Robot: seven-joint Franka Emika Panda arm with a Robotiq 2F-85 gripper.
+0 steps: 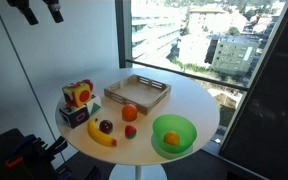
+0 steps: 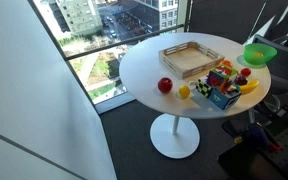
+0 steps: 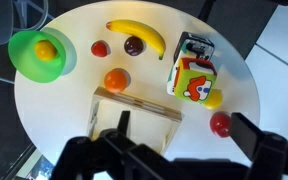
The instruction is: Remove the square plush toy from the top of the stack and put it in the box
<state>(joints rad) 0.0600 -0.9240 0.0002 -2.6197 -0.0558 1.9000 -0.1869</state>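
The square plush toy (image 3: pixel 192 80), with red, yellow and green faces, sits on top of the stack, on a lower cube (image 3: pixel 195 47) with dark, white and green faces. The stack is at the table's edge in both exterior views (image 1: pixel 77 100) (image 2: pixel 220 85). The box (image 1: pixel 136 95) (image 2: pixel 191 57) (image 3: pixel 134 112) is a shallow light-brown wooden tray and holds nothing. My gripper (image 3: pixel 189 135) is open and empty. It hangs high above the table (image 1: pixel 39 12), well clear of the toy.
On the round white table (image 1: pixel 199 105) lie a banana (image 3: pixel 136 37), a dark plum (image 3: pixel 134 45), a small red fruit (image 3: pixel 100 48), an orange (image 3: pixel 116 80), a round red fruit (image 3: pixel 220 124) and a yellow fruit (image 3: pixel 213 98). A green bowl (image 3: pixel 29 55) holds a yellow-orange fruit. Windows are on one side of the table.
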